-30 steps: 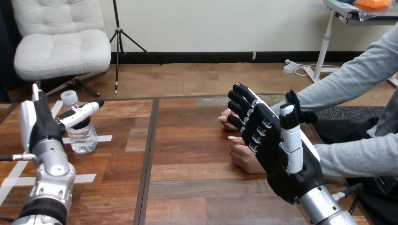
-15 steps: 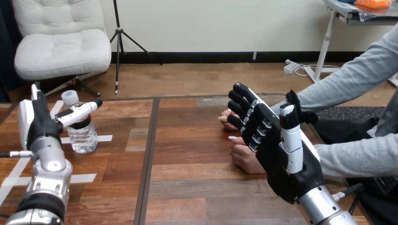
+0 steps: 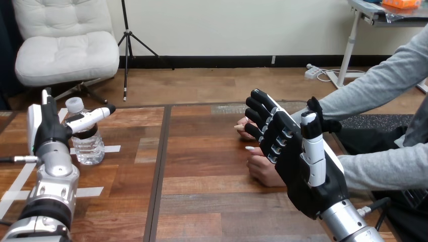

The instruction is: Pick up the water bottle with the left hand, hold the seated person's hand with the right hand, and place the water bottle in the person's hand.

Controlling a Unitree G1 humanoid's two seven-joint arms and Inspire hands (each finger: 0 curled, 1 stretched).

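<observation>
Clear water bottle [image 3: 89, 145] stands on the table [image 3: 212, 201], the left hand [image 3: 50, 128] now closer, fingers straight, thumb maybe touching it; the right hand [image 3: 303, 161], fingers straight too, partly hides the person's hands [image 3: 261, 170].

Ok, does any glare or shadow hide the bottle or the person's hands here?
Head view: even light, no strong glare on the table; the clear bottle shows small highlights yet reads fine, the left hand overlapping its upper body; the right hand covers part of the person's hands, not shadow.
</observation>
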